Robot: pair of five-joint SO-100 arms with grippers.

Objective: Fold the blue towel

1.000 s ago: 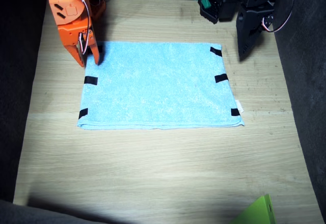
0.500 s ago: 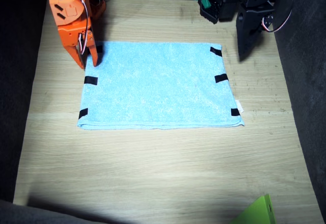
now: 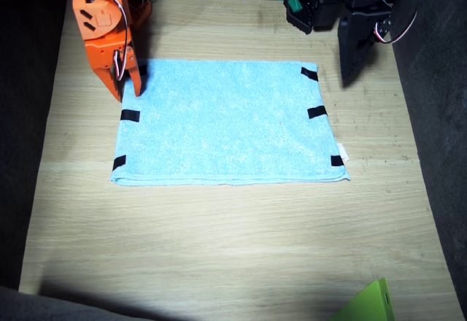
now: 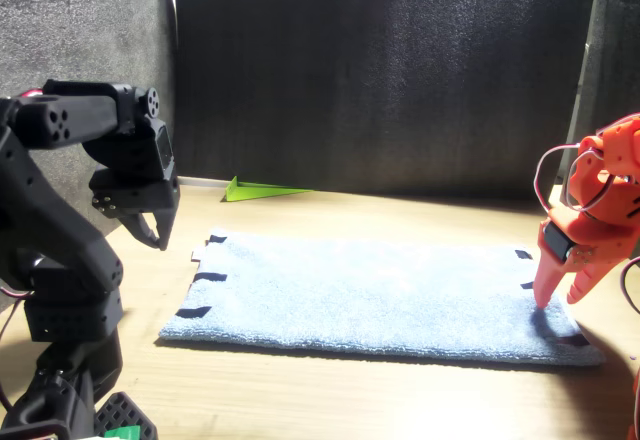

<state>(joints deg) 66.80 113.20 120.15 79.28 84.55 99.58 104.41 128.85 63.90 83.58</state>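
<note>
Fixed view: the blue towel (image 3: 228, 122) lies flat mid-table. The orange right gripper (image 3: 125, 84), jaws narrow, tips down at its far corner, seemingly to pinch it. Front view: the black left gripper (image 4: 152, 228) hovers beyond the towel's opposite end; jaw gap unclear.

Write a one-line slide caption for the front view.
Blue towel flat on the table; right gripper at its corner, left gripper raised.

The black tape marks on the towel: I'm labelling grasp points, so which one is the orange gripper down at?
The mark at the blue towel's far corner on the right arm's side. The right gripper touches down beside it; the other marks lie clear of either gripper.
</note>
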